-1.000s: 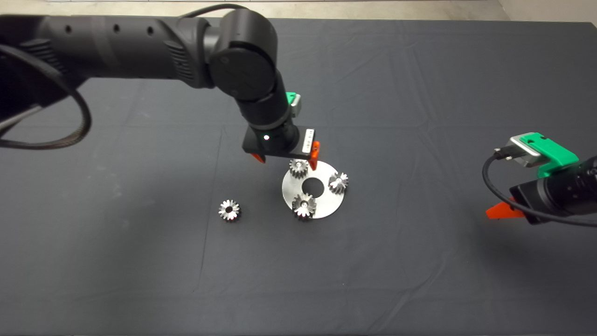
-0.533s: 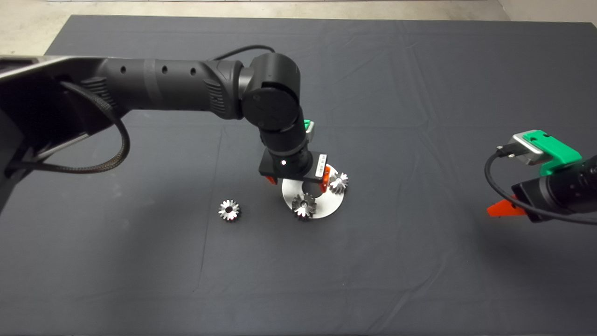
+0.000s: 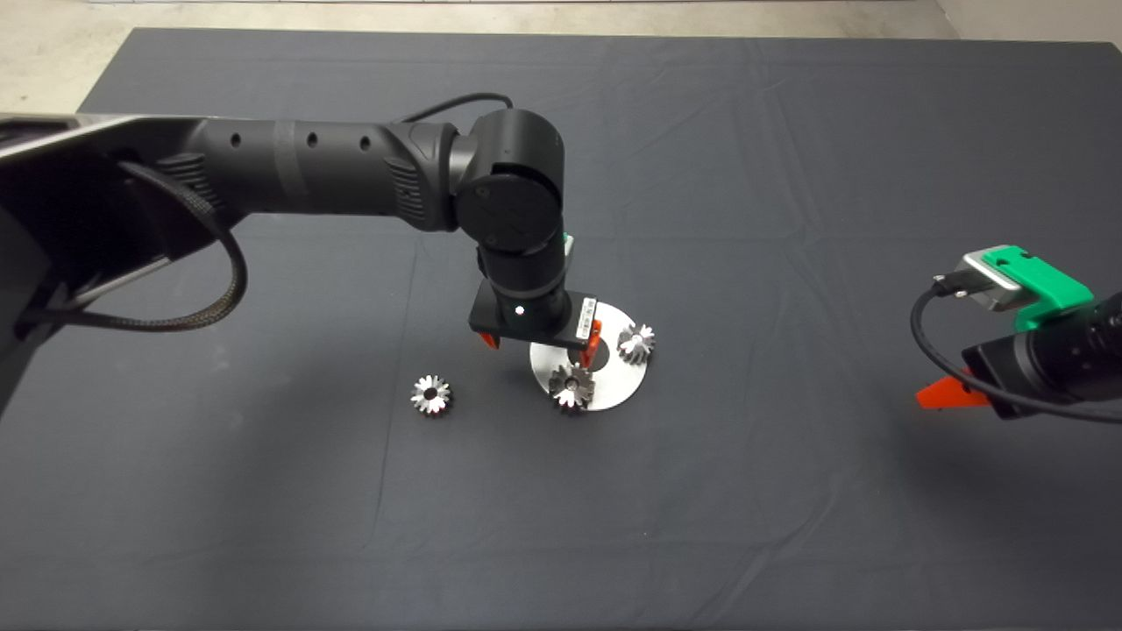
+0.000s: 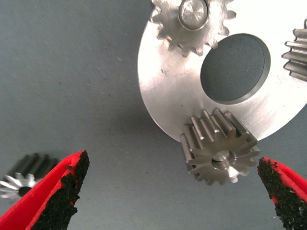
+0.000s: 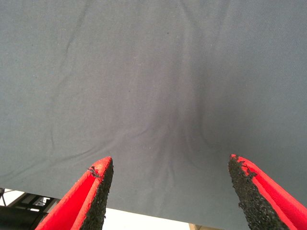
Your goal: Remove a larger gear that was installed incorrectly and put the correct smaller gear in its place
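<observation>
Over the middle of the dark grey mat [image 3: 789, 175], the left gripper [image 3: 539, 343] hangs at the end of its black arm above the back-left part of a flat round silver metal plate with a large centre hole [image 3: 618, 381]. Its red fingers [image 4: 57, 191] with black pads are spread wide apart and grasp nothing. In the left wrist view a shiny silver metal toothed gear [image 4: 220, 152] stands on the plate's edge, overhanging the rim, and lies between the two pads, much nearer the one at that picture's right, with a gap on both sides. A second silver toothed gear [image 4: 192, 21] sits farther along the plate beyond the hole, and only the teeth of a third gear [image 4: 297, 52] show at the edge of that view. From above, two gears on the plate are visible, one at its front rim [image 3: 571, 386] and one at its right rim [image 3: 636, 342]; the wrist covers the plate's back left. A separate shiny silver gear with a dark round centre hole [image 3: 430, 394] lies alone on the mat, well to the left of the plate and outside the fingers' span. Which gear is widest cannot be told. A white label [image 3: 585, 317] on the wrist carries print too small to read. Far to the right, the right gripper [image 5: 168, 191] waits over bare mat, fingers parted.
</observation>
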Robot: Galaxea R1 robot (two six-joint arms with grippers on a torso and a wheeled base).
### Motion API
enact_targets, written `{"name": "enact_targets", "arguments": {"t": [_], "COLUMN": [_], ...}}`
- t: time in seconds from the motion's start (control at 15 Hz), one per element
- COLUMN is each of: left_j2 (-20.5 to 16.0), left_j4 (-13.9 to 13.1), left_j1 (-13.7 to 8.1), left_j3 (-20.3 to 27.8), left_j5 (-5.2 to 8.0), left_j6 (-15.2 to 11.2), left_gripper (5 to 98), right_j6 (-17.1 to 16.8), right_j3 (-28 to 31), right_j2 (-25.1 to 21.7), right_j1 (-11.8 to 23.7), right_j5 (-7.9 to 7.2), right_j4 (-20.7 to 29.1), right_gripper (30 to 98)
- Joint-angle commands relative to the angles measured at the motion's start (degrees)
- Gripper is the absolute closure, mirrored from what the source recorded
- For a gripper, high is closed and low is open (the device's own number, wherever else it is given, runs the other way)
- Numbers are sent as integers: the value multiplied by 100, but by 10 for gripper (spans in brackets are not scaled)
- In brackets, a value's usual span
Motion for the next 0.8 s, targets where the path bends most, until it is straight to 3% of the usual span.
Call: {"name": "enact_targets", "arguments": {"t": [0.0,0.33,0.73], "left_j2": [255,448,448], "left_j4": [34,236,394], "left_j1": [62,320,333], "left_j3": [5,-78,-206], "left_j5": [2,-7,2], "left_j6": [-139,-139,-78], "left_gripper": [143,143,143], "right_j6": [-29,-29,-2], "right_j3": [33,50,208], "right_j2": [-63,-55,-55], "right_j1": [117,117,117], "right_j5": [-423,-415,-406], "right_j4": [22,31,48], "right_gripper": [649,649,649]}}
